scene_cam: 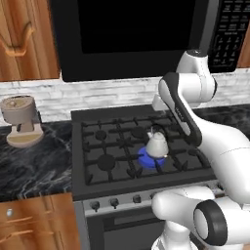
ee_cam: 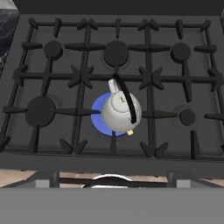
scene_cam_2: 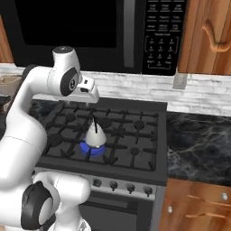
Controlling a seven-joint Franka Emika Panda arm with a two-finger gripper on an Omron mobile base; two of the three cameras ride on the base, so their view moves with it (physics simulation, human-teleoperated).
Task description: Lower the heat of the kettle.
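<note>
The small silvery-white kettle [scene_cam: 156, 145] [scene_cam_2: 95, 135] [ee_cam: 120, 109], with a dark arched handle, stands on the front middle burner of the black stove [scene_cam: 97, 141] [scene_cam_2: 135, 149] [ee_cam: 175, 144]. A blue flame [scene_cam: 146, 159] [scene_cam_2: 91, 149] [ee_cam: 98, 117] burns under it. My gripper [scene_cam_2: 89, 101] [scene_cam: 159, 103] hangs high by the front edge of the stove, in front of and above the kettle, and points down at it. Its fingertips can be made out. A row of knobs [scene_cam: 114, 201] [scene_cam_2: 122, 186] runs along the stove's front panel.
A beige coffee machine [scene_cam: 22, 122] stands on the dark counter left of the stove. A black microwave [scene_cam: 132, 34] [scene_cam_2: 90, 27] hangs over the stove. Dark marble counter [scene_cam_2: 198, 140] lies to the right, and wooden cabinets [scene_cam_2: 198, 203] sit below it.
</note>
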